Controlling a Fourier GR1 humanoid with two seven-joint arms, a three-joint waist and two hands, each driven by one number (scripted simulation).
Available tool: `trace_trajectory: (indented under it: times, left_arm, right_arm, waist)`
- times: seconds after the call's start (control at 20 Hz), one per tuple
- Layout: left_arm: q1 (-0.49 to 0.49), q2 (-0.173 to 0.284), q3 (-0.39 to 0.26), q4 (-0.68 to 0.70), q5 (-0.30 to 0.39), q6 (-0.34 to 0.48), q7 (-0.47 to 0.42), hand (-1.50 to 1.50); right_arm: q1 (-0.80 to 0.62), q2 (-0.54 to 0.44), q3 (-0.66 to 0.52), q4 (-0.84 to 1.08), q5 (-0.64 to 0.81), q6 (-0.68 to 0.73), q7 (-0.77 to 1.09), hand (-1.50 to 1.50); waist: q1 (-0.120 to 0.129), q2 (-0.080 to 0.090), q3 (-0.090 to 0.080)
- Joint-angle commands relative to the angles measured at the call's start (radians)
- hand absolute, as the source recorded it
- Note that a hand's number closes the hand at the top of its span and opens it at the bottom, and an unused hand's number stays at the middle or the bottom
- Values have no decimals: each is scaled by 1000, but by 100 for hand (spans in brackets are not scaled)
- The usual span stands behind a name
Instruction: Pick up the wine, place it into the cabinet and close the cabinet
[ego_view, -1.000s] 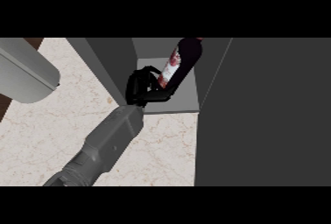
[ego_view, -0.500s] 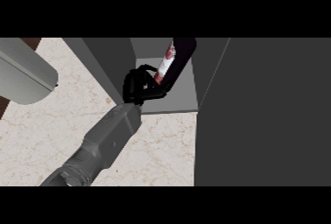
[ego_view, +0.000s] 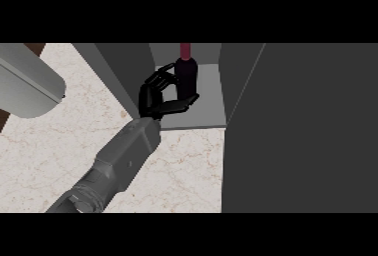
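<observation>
Wine (ego_view: 186, 70) stands upright inside the cabinet (ego_view: 203, 107), on its grey floor toward the back, dark body below and red neck above. One hand (ego_view: 164, 95) is at the bottle, just to its left within the cabinet opening; the fingers are spread and only partly curled, the thumb reaching under toward the bottle's base. They lie close against the bottle, but it cannot be settled whether they grip it or have let go. Which arm this is cannot be judged with confidence; no second hand shows.

Assessment: the placing step is at or near completion, with the bottle resting within the cabinet. The door (ego_view: 303, 130), a large dark panel right of the opening, stands open.

Next move, as judged: draw the hand straight back out of the cabinet over the marble desk (ego_view: 44, 150) without brushing the bottle, then swing the door shut.

A grey cylinder (ego_view: 26, 82) lies well left of the cabinet.
</observation>
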Motion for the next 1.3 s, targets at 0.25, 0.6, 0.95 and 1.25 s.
trace_trajectory:
  times: [0.25,0.6,0.95,1.25]
  left_arm:
    - [24,36,18,-62,-30,-13,-56,-150]
    - [132,42,-49,-223,-86,55,-54,-150]
    - [339,105,-196,-634,-160,95,128,-150]
    - [477,280,-254,-1061,-191,173,282,-150]
  right_arm:
    - [28,-3,-25,27,2,18,-53,-150]
    - [-19,-9,-27,2,-4,-16,16,-150]
    - [38,7,4,-80,21,-37,61,-150]
    - [68,28,73,-142,75,-54,98,-150]
  waist:
    - [44,-21,8]
    - [69,-29,8]
    - [90,-39,9]
    - [82,-37,8]
